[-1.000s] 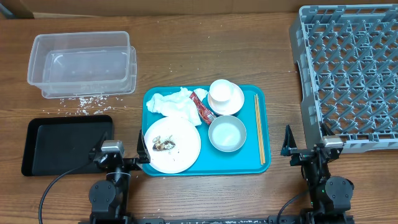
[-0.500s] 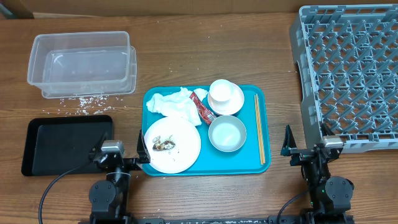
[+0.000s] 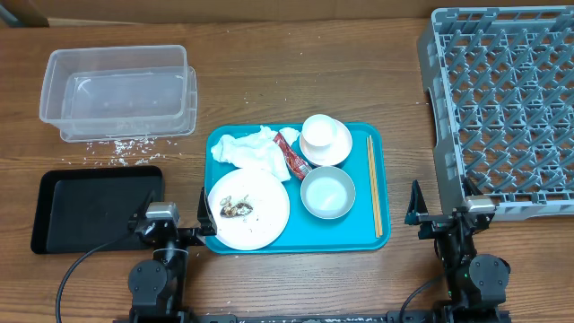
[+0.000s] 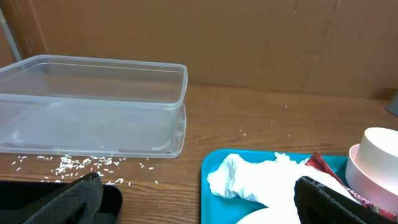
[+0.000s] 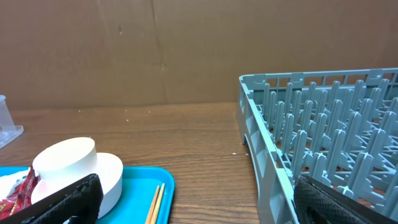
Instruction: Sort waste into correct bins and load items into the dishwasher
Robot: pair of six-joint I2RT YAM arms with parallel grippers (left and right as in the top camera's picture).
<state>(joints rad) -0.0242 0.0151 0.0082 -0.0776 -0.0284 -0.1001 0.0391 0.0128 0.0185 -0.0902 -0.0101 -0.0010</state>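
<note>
Idly, left gripper (image 3: 172, 224) and right gripper (image 3: 451, 220) gape empty, flanking the teal tray's (image 3: 314, 236) near edge.

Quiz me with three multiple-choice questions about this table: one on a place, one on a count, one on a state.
1. Where are the chopsticks?
A. on the teal tray
B. on the floor
C. in a sink

2. How many white bowls sit on that tray?
A. one
B. two
C. five

3. The plate is:
A. clean
B. upside down
C. carrying food scraps

Answers:
1 A, they lie along the tray's right edge.
2 B, two round ones show beside the chopsticks.
3 C, brown bits sit on its face.
</note>
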